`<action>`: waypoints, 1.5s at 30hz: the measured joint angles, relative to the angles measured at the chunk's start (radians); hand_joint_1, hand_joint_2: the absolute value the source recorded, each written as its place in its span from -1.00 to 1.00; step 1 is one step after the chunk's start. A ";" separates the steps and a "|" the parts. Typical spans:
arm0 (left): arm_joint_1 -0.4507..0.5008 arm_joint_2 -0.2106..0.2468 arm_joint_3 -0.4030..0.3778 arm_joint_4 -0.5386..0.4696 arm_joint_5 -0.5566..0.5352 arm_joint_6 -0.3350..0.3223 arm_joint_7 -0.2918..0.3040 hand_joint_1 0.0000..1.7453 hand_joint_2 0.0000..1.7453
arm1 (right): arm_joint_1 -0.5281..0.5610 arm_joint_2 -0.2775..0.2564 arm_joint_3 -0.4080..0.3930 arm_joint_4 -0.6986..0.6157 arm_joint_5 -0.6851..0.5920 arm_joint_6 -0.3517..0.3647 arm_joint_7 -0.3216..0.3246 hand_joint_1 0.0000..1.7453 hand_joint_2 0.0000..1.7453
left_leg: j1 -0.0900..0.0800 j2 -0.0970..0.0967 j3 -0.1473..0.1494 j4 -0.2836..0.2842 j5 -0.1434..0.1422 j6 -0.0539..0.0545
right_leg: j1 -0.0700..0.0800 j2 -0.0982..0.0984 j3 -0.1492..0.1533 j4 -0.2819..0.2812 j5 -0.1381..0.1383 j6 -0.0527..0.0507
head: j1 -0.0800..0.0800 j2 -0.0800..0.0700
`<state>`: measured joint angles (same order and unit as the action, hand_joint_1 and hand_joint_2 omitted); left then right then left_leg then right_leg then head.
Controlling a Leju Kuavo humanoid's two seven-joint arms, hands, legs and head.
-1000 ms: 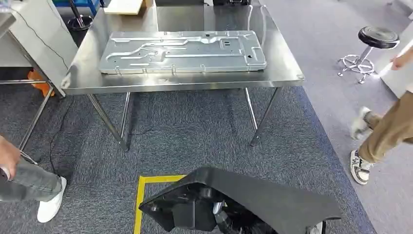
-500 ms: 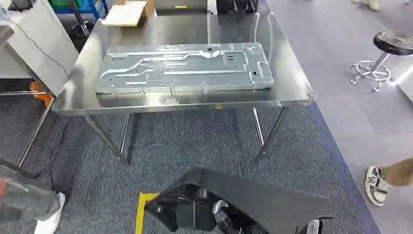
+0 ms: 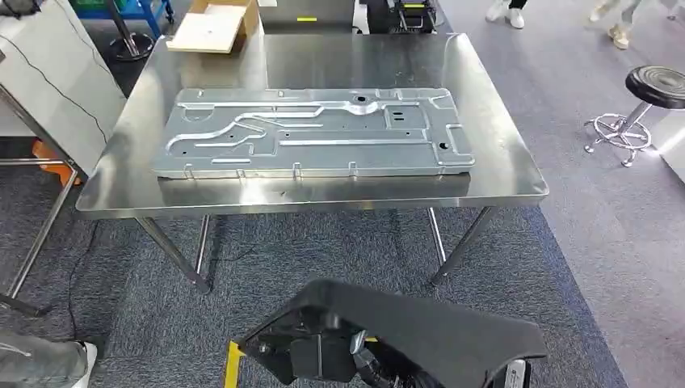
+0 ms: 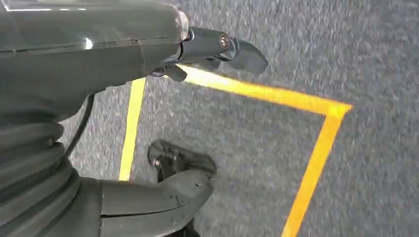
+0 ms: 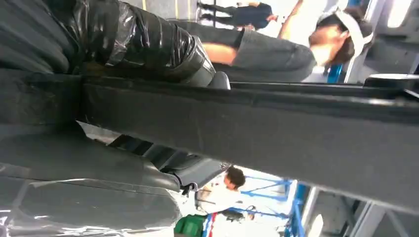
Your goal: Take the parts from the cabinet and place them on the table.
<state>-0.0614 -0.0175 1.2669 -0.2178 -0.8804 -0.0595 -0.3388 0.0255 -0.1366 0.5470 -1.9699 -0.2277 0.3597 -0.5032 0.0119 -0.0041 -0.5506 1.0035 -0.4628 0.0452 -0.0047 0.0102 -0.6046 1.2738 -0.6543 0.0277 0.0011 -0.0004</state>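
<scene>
A large black moulded part (image 3: 420,335) hangs low in front of my body in the head view. In the right wrist view this black part (image 5: 286,133) runs across the picture as a dark bar, and my right hand (image 5: 113,148) grips it, thumb on one side and fingers (image 5: 148,44) on the other. My left hand (image 4: 113,74) hangs over grey carpet and holds nothing, its fingers (image 4: 237,49) well apart from the thumb (image 4: 168,195). Ahead stands the steel table (image 3: 501,178), with a long grey stamped metal panel (image 3: 315,133) lying flat on it.
A cardboard box (image 3: 214,24) sits at the table's far left corner. A black stool (image 3: 650,89) stands to the right. Yellow floor tape (image 3: 233,364) marks the carpet under me. A person's shoe and trouser leg (image 3: 48,360) are at the lower left; people's feet (image 3: 618,36) walk far back.
The whole picture has shifted: the camera has come closer to the table. The person at the right has left the picture. The black part stays held low in front.
</scene>
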 joint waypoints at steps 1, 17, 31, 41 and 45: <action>0.002 0.000 0.000 0.000 0.000 0.000 0.000 -1.00 1.00 | 0.000 -0.001 0.000 0.000 0.001 -0.002 0.000 1.00 1.00 | 0.000 0.000 0.008 0.000 -0.008 0.000 | 0.000 -0.001 -0.034 0.024 -0.022 0.001 | 0.000 0.000; -0.002 -0.005 0.000 0.003 -0.003 0.000 -0.002 -1.00 1.00 | 0.001 -0.007 -0.001 -0.002 0.008 -0.006 -0.001 1.00 1.00 | 0.003 -0.002 -0.110 0.290 -0.184 -0.060 | 0.011 0.001 0.065 -0.283 0.182 -0.072 | 0.002 0.000; -0.004 -0.003 0.001 0.003 -0.011 -0.003 -0.005 -1.00 1.00 | -0.061 -0.018 -0.059 -0.069 0.024 -0.051 -0.049 1.00 1.00 | 0.010 -0.001 -0.027 0.015 -0.002 -0.010 | -0.006 -0.002 -0.070 0.042 0.007 0.004 | 0.003 0.000; -0.012 -0.008 0.001 0.003 -0.019 -0.011 -0.011 -1.00 1.00 | -0.199 -0.057 -0.177 -0.083 -0.023 -0.052 0.000 1.00 1.00 | 0.004 -0.004 0.052 -0.021 -0.047 -0.047 | 0.009 -0.005 -0.007 -0.267 0.230 -0.044 | 0.003 0.000; -0.016 -0.007 0.001 0.003 -0.023 -0.018 -0.020 -1.00 1.00 | -0.244 -0.059 -0.203 -0.072 0.031 -0.083 0.017 1.00 1.00 | 0.007 -0.002 -0.061 0.204 -0.151 -0.056 | 0.001 -0.010 0.025 -0.289 0.221 -0.063 | 0.003 0.000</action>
<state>-0.0769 -0.0244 1.2676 -0.2148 -0.9033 -0.0774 -0.3590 -0.2187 -0.1953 0.3437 -2.0424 -0.1971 0.2766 -0.4861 0.0190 -0.0058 -0.6113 1.2078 -0.6141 -0.0107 -0.0035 0.0001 -0.5798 0.9845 -0.4330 -0.0348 0.0038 -0.0004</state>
